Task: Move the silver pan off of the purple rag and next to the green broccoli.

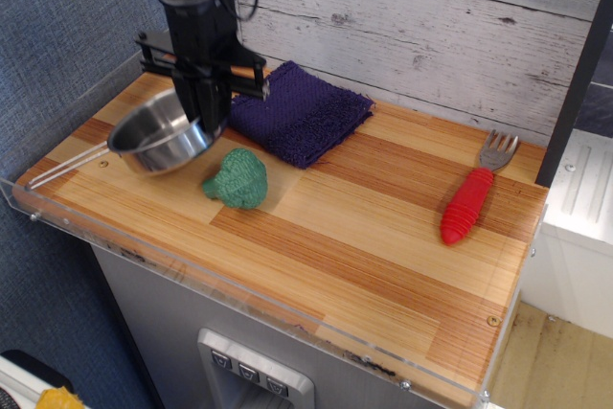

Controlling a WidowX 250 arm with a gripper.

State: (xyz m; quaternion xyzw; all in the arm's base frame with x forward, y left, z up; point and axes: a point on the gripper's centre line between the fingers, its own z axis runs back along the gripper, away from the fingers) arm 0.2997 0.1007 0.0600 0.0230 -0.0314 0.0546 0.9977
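The silver pan point(158, 136) is low over the left part of the wooden board, tilted, its wire handle point(65, 166) pointing to the front left. My black gripper point(211, 120) comes down from above and is shut on the pan's right rim. The green broccoli point(237, 179) lies just right of the pan, a small gap between them. The purple rag point(299, 112) lies flat behind the broccoli with nothing on it.
A fork with a red handle point(469, 200) lies at the right of the wooden board point(345, 237). A clear plastic rim point(192, 270) runs along the front and left edges. A grey plank wall stands behind.
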